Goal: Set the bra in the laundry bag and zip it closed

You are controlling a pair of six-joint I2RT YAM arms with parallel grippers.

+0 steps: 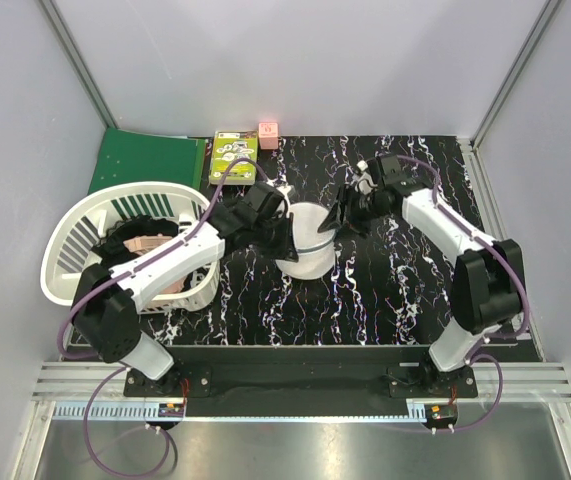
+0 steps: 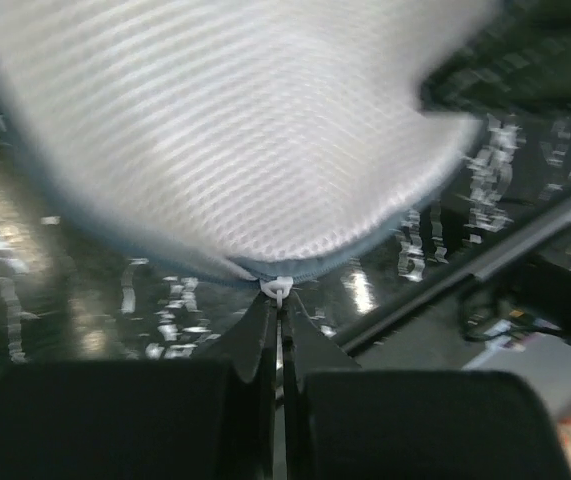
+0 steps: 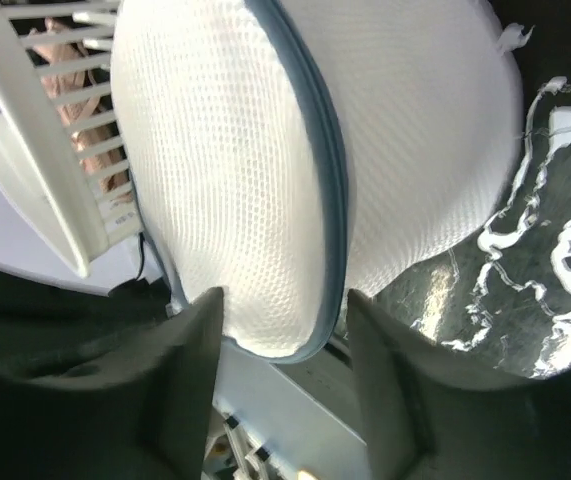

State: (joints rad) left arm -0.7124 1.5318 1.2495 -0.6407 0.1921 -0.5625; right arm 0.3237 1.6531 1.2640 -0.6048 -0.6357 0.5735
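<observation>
Laundry bag point(image 1: 305, 255): mid-table, slightly toward the far edge, caught between both arms. Bra: not visible in any view. Probably inside behind the white mesh, but impossible to confirm, with some dark fabric point(image 1: 130, 222) also in the basket point(image 1: 75, 235) at the table's left edge, beside a pale pink garment point(image 1: 150, 243).

Zipper seam point(image 3: 330, 170): closed along the whole stretch visible from the right wrist, end of the run hidden. Left end effector point(image 2: 282, 312): together, clamped on the white zipper pull point(image 2: 282, 290) right at the bag's rim. Right end effector point(image 3: 283, 305): fingers apart, straddling the bag's rim, seam between them.

Judged stage: loading done, zipping in its last stretch or finished. Left to do: close any remaining gap, release the pull, back both arms off.

Room for moving:
- Left of the bag: tight, with the basket just beside it and the left arm across the basket's rim.
- Far edge: green box point(image 1: 234, 158) and pink cube point(image 1: 268, 130), with a green board point(image 1: 150, 162) at the far-left corner, all apart from the bag.
- Right of the bag: crowded close in by the right wrist, beyond that only marbled table point(image 1: 395, 290) out to the right edge.
- Near edge: open marbled surface between the bag and the arm bases, the best direction for retreat.
</observation>
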